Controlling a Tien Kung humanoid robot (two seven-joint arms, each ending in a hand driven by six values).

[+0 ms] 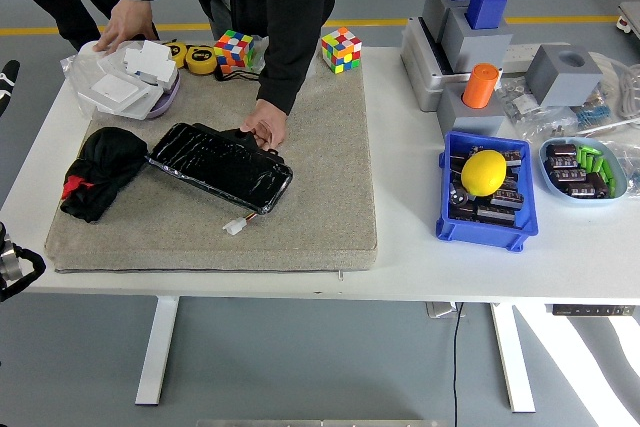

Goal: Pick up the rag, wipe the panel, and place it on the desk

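Observation:
The black rag [100, 172], with a bit of red showing, lies crumpled at the left end of the grey felt mat [320, 187]. To its right lies the glossy black panel [222, 165], slanted, with a small white connector [236, 227] on a wire by its near edge. A person's hand [264, 128] rests on the panel's far edge. Only a dark part of my left arm [14, 269] shows at the picture's lower left edge, well clear of the rag. My right arm is out of view.
The person's other hand [125, 21] rests on a bag of white parts [130, 82] at the back left. Two colour cubes [340, 49] and tape measures [200, 57] stand at the back of the mat. To the right are a blue bin [485, 222] holding a yellow ball, grey blocks and a blue tray.

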